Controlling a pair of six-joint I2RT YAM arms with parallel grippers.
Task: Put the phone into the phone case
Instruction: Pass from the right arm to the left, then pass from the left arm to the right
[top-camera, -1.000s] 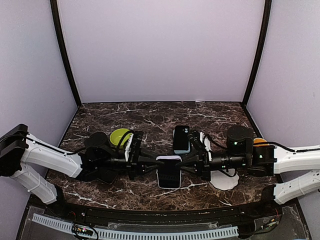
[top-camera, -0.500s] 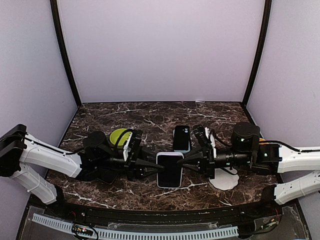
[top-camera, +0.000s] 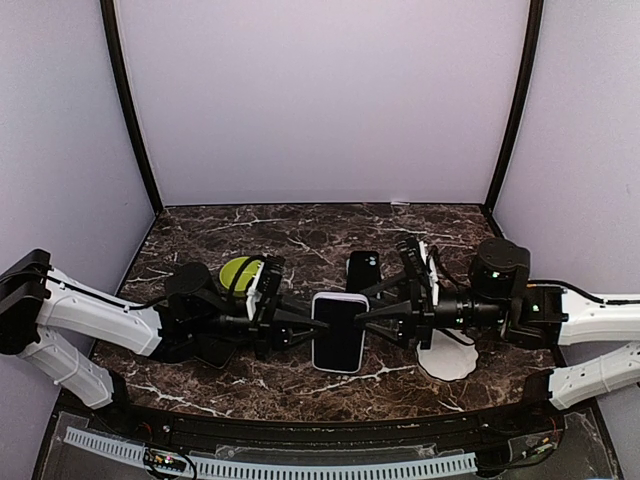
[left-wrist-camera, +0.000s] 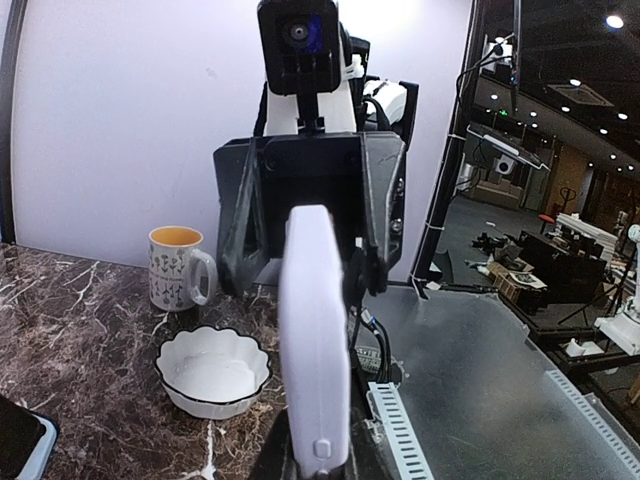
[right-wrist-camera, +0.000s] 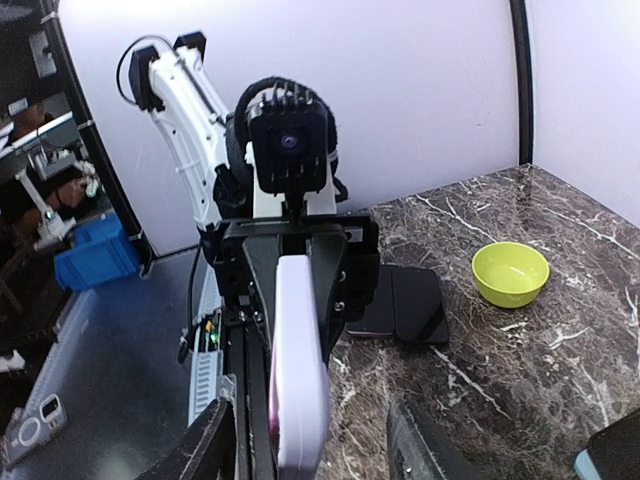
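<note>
The left gripper (top-camera: 303, 327) was clamped on the left edge of the white-rimmed, black-faced phone (top-camera: 338, 335), held upright between the arms; the dark, blue-rimmed phone case (top-camera: 363, 270) lay just behind it. The right gripper (top-camera: 368, 306) stood open at the phone's right edge.

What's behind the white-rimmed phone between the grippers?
A black slab with light-blue rim lies on the dark marble table; the raised white-rimmed phone covers its near end.

Matt white case (left-wrist-camera: 313, 330), perhaps plastic
</note>
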